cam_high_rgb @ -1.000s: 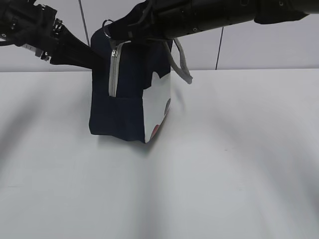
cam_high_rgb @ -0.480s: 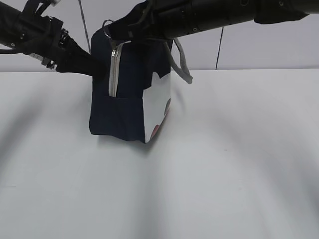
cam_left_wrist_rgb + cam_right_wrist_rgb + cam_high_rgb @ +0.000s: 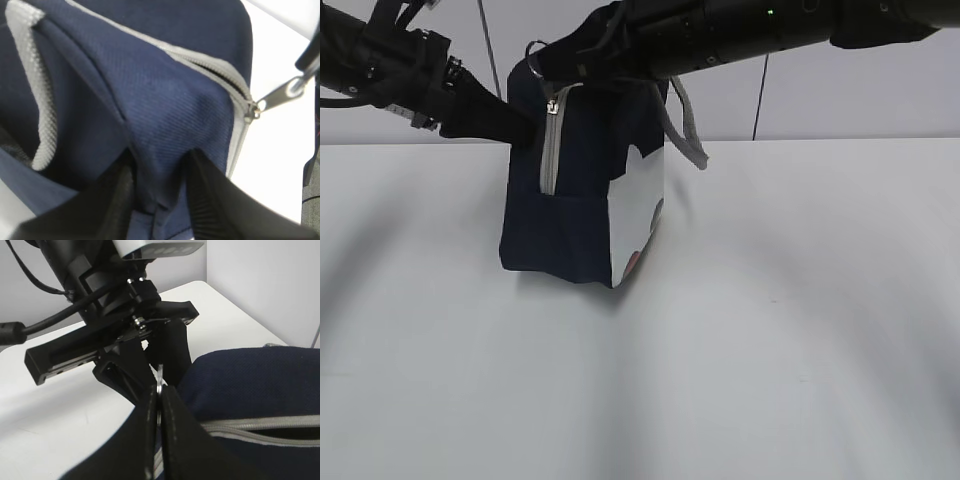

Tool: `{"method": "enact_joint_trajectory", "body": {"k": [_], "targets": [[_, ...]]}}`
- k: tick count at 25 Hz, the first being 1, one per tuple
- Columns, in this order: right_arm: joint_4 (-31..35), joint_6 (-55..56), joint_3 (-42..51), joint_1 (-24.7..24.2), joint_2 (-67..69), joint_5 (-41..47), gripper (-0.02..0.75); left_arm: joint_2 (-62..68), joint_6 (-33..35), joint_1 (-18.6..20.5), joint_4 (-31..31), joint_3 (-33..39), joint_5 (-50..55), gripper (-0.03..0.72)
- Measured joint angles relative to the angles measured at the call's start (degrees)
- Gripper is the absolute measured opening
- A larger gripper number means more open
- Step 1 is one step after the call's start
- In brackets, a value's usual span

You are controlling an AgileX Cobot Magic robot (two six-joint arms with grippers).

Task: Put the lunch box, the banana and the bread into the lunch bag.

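The left gripper (image 3: 159, 192) pinches a fold of the navy lunch bag (image 3: 575, 200) at the upper left of the exterior view, the right gripper (image 3: 159, 405) is clenched on the zipper's ring pull (image 3: 159, 386), and the upright bag's contents stay hidden.

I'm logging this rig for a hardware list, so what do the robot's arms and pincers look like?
Both arms are matte black with exposed black cables. The left pincer has black ribbed fingers; the right pincer has slim black fingers.
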Motion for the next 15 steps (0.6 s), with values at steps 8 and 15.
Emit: {"method": "enact_joint_trajectory", "body": {"k": [8, 15], "targets": [[0.0, 0.3, 0.0, 0.0, 0.1, -0.1, -0.016, 0.4, 0.0, 0.0, 0.5, 0.0, 1.4, 0.012], [0.0, 1.4, 0.0, 0.0, 0.1, -0.2, -0.016, 0.4, -0.2, 0.0, 1.2, 0.0, 1.6, 0.007]]}}
